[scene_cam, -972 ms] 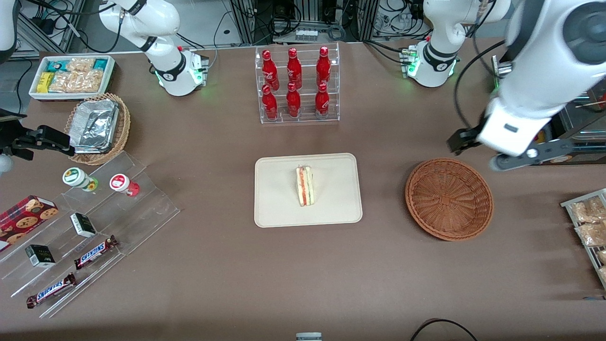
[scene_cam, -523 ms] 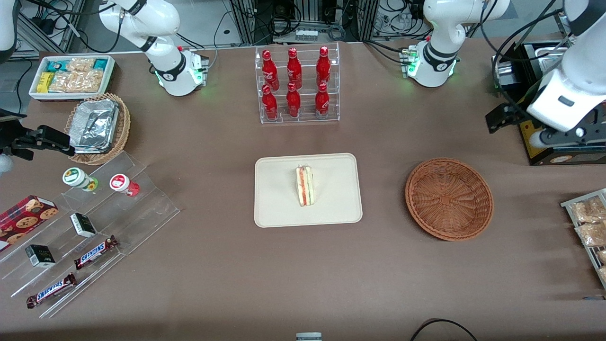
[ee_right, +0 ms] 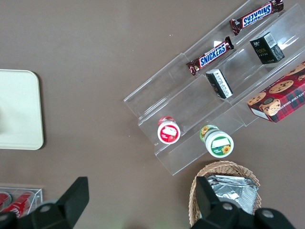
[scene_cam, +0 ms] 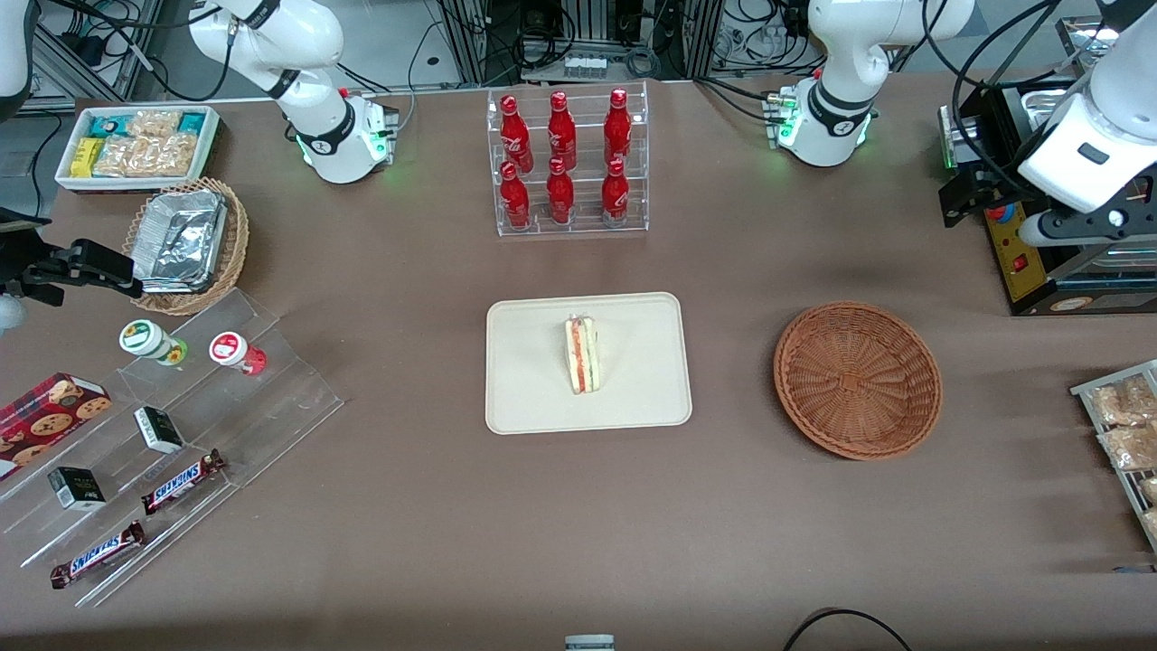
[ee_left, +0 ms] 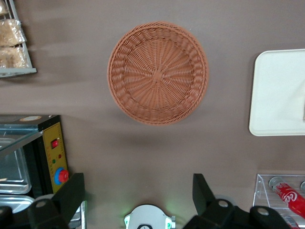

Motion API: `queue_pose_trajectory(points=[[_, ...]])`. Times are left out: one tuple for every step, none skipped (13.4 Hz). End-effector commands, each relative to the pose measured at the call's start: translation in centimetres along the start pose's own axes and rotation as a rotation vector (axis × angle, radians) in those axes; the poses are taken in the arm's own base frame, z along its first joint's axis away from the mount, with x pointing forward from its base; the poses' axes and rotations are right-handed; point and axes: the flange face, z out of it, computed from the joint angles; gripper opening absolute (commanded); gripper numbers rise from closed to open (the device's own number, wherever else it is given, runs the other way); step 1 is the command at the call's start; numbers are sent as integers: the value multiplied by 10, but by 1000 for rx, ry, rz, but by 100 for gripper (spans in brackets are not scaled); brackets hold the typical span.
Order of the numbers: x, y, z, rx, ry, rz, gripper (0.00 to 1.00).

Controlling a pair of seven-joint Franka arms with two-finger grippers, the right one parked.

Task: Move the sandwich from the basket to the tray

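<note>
The sandwich (scene_cam: 582, 354), a white wedge with red and green layers, lies on the cream tray (scene_cam: 633, 398) in the middle of the table. The reddish-brown wicker basket (scene_cam: 857, 380) stands empty beside the tray, toward the working arm's end. The left arm's gripper (scene_cam: 1076, 226) hangs high above the table edge at that end, farther from the front camera than the basket. In the left wrist view the gripper (ee_left: 137, 191) is open with nothing between its fingers (ee_left: 71, 191), and it looks down on the basket (ee_left: 157, 72) and one end of the tray (ee_left: 279, 93).
A clear rack of red bottles (scene_cam: 565, 163) stands farther back than the tray. A black box with a yellow panel (scene_cam: 1039, 262) and a snack rack (scene_cam: 1125, 434) sit at the working arm's end. Acrylic steps with Snickers bars (scene_cam: 163, 434), a foil-filled tan basket (scene_cam: 185, 244) and a white snack bin (scene_cam: 136, 145) occupy the parked arm's end.
The left arm has swung away from above the basket toward its own end of the table and farther back. Sandwich, tray and basket have not moved.
</note>
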Motion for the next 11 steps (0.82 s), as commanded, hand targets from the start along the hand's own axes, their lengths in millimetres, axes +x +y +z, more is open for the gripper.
queue_pose_trajectory(points=[[24, 2, -10, -28, 21, 15, 100], [32, 1, -16, -31, 36, 13, 100], [37, 0, -20, -32, 47, 6, 100], [40, -1, -19, -30, 41, 7, 100], [40, -2, -19, -36, 42, 8, 100], [40, -1, -19, -66, 38, 4, 100], [36, -7, -21, -93, 29, -2, 100], [31, -13, -19, -88, -1, -10, 100], [27, -14, -18, -82, -21, -12, 100], [25, -15, -14, -77, -33, -14, 100], [22, -17, -13, -56, -32, -17, 100]])
